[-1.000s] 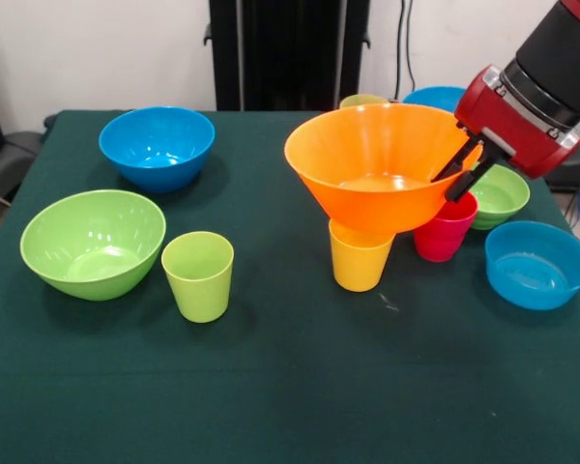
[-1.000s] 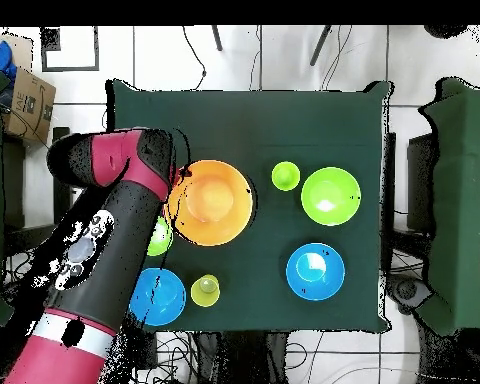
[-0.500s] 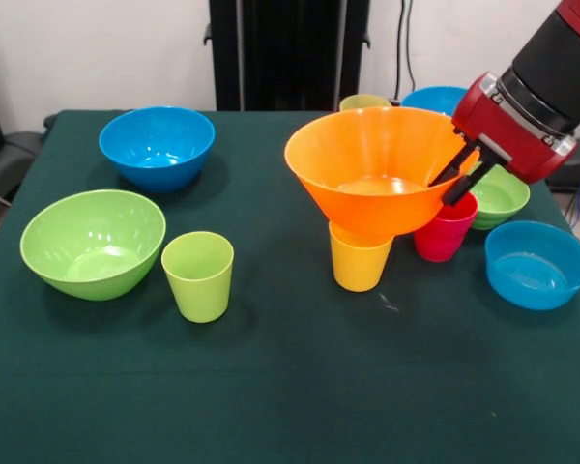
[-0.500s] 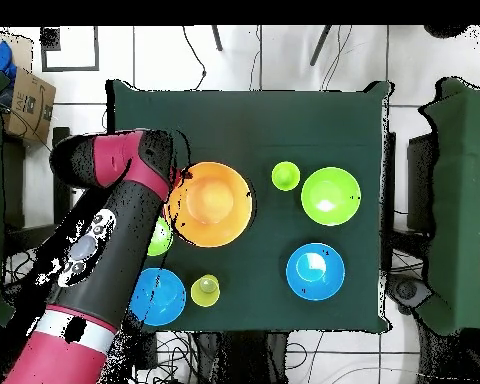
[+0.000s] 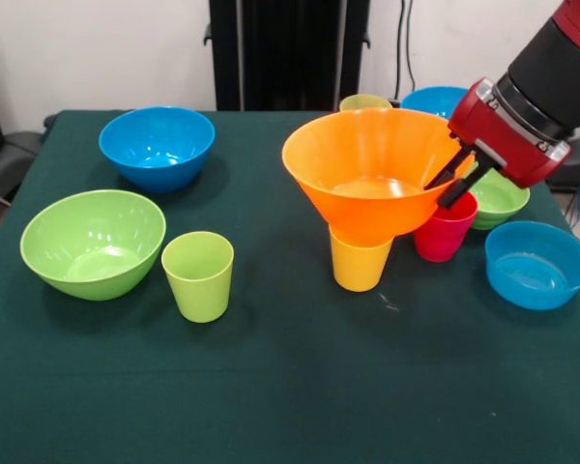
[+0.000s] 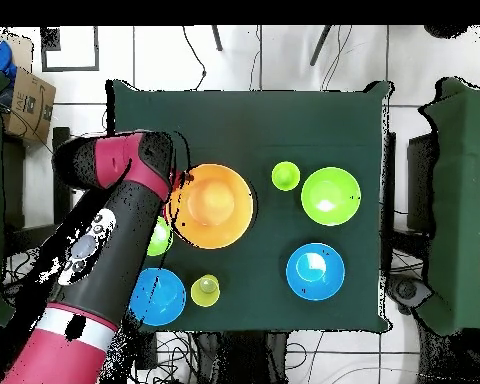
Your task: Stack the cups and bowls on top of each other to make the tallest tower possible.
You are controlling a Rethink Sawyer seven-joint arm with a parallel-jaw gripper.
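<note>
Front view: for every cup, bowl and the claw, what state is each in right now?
Orange bowl: upright above the bright yellow cup, rim held by the claw.
Bright yellow cup: upright, under the orange bowl.
Claw: shut on the orange bowl's rim.
Red cup: upright, empty.
Lime green cup: upright, empty.
Large lime green bowl: upright, empty.
Small shallow blue bowl: upright, empty.

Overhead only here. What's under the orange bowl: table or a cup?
Observer: Front view shows the orange bowl in the air above an upright yellow cup, which the bowl hides from you.
Operator: End effector holding it?
Observer: Yes. The end effector is shut on the bowl's rim, one finger inside and one outside.
Operator: Anything under the arm?
Observer: A red cup stands upright just beside the yellow cup, below the end effector.
</note>
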